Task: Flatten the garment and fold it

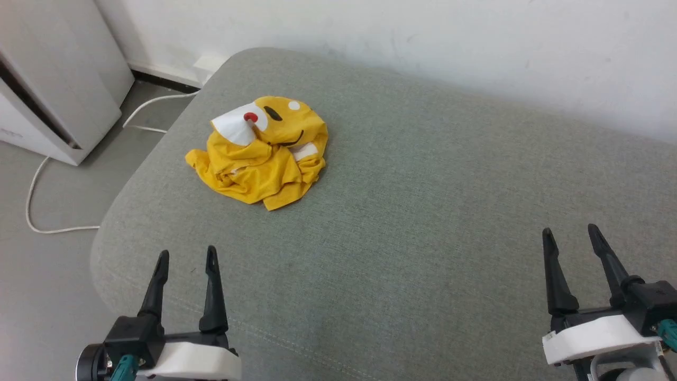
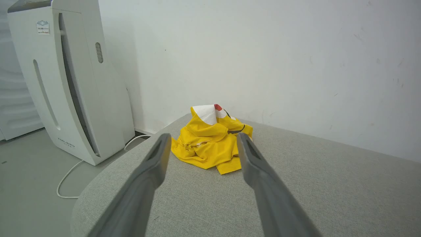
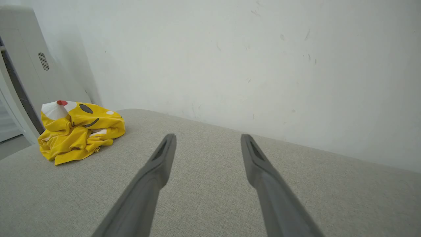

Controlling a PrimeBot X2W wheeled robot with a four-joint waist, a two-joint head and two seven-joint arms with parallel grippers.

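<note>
- So the garment (image 1: 262, 153) is just a crumpled yellow heap on the grey upholstered cushion (image 1: 423, 222), over toward its far left corner. It isn't flattened at all.
- You can make out bits of the print on top of the pile: a white patch with a red dot, a couple of black stripes and a small white spot.
- The left gripper (image 1: 188, 252) hangs over the near left part of the cushion with its fingers spread apart and nothing between them. In the left wrist view the garment lines up with the gap between the fingers, but it's well ahead of the tips.
- The right gripper (image 1: 569, 230) is at the near right, also spread with nothing in it. It's well apart from the garment, which lies off to its left.
- A white wall (image 1: 449, 42) runs behind the cushion. A white appliance (image 1: 53, 90) stands on the floor to the left, with a white cable (image 1: 31, 206) trailing beside it.
</note>
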